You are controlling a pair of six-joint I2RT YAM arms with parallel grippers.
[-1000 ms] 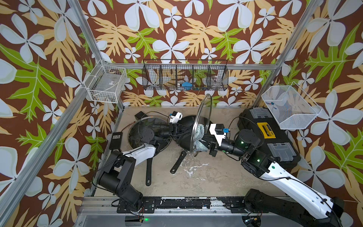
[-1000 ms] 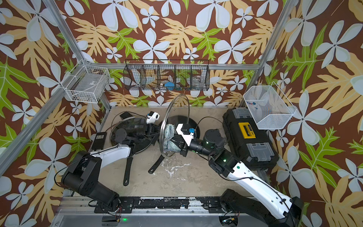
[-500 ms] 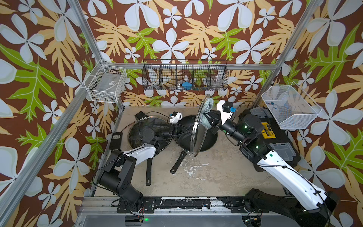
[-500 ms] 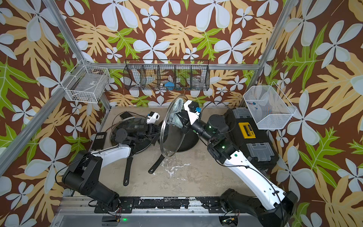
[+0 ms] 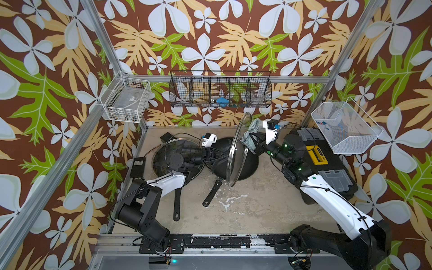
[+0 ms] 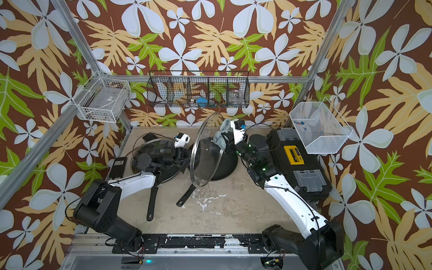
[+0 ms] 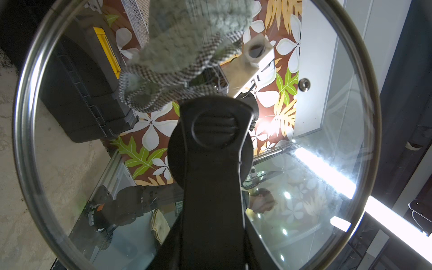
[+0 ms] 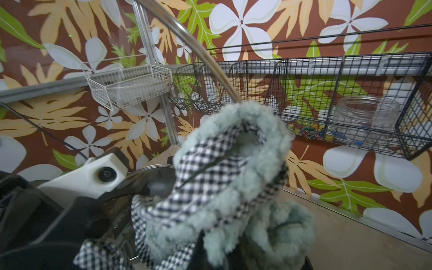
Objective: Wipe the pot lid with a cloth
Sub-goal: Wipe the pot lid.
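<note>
The glass pot lid (image 5: 236,161) (image 6: 205,161) stands on edge above a black pan in both top views. My left gripper (image 5: 218,156) (image 6: 185,159) is shut on its black handle (image 7: 211,140), reaching in from the left. The pale grey-teal cloth (image 5: 250,135) (image 6: 220,135), with checked trim, is bunched in my shut right gripper (image 5: 256,143) (image 6: 227,144). It presses against the lid's far part. Through the glass (image 7: 315,140) the cloth (image 7: 187,46) shows near the rim. In the right wrist view the cloth (image 8: 233,175) hides the jaws, and the lid's rim (image 8: 210,65) arcs past it.
A black pan (image 5: 247,163) lies under the lid, its handle (image 5: 211,194) pointing to the front. A second pan (image 5: 175,161) with another glass lid sits left. A black toolbox (image 5: 327,168) stands right. Wire baskets (image 5: 221,92) hang on the walls.
My right gripper has carried the cloth from the lid's near part across to its far edge. The left gripper and the lid have stayed in place.
</note>
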